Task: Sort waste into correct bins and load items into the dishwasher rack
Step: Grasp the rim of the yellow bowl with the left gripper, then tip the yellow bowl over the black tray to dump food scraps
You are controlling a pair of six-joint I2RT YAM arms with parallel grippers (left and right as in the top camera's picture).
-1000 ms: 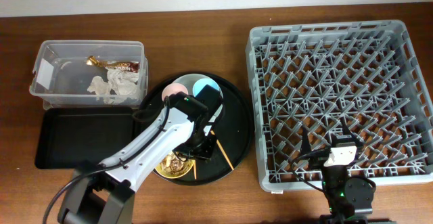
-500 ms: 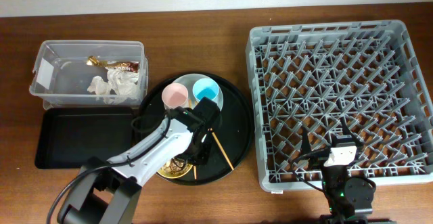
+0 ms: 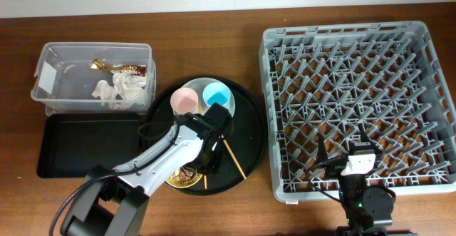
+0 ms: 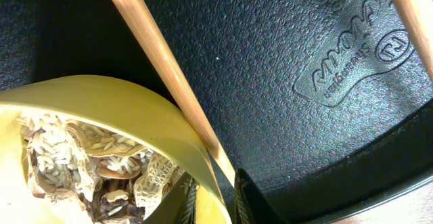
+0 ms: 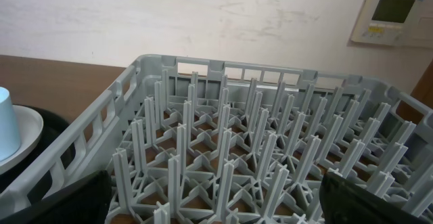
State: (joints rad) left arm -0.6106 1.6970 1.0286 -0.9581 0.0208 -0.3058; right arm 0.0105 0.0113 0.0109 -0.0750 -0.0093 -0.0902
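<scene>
My left gripper (image 3: 206, 162) (image 4: 215, 191) is shut on the rim of the yellow bowl (image 3: 179, 178) (image 4: 101, 109), one finger inside and one outside. The bowl holds brownish food scraps with rice (image 4: 81, 163). Wooden chopsticks (image 3: 234, 158) (image 4: 162, 68) lie beside it. A pink cup (image 3: 184, 100) and a light-blue cup (image 3: 215, 93) (image 5: 5, 122) stand on the pale plate (image 3: 201, 84). The clear tub (image 3: 50, 75) holds a white napkin (image 3: 121, 90) and a gold-brown wrapper (image 3: 121, 68). My right gripper (image 3: 361, 145) (image 5: 216, 210) is open over the front edge of the grey rack (image 3: 356, 93) (image 5: 223, 136).
The bowl, plate, cups and chopsticks all sit on a large round black tray (image 3: 246, 125) (image 4: 304, 48). A shallow black rectangular tray (image 3: 82, 147) lies in front of the tub. The rack holds nothing.
My left arm has drawn back towards the front, uncovering both cups, and its gripper has settled on the bowl's rim. The right arm has not moved.
</scene>
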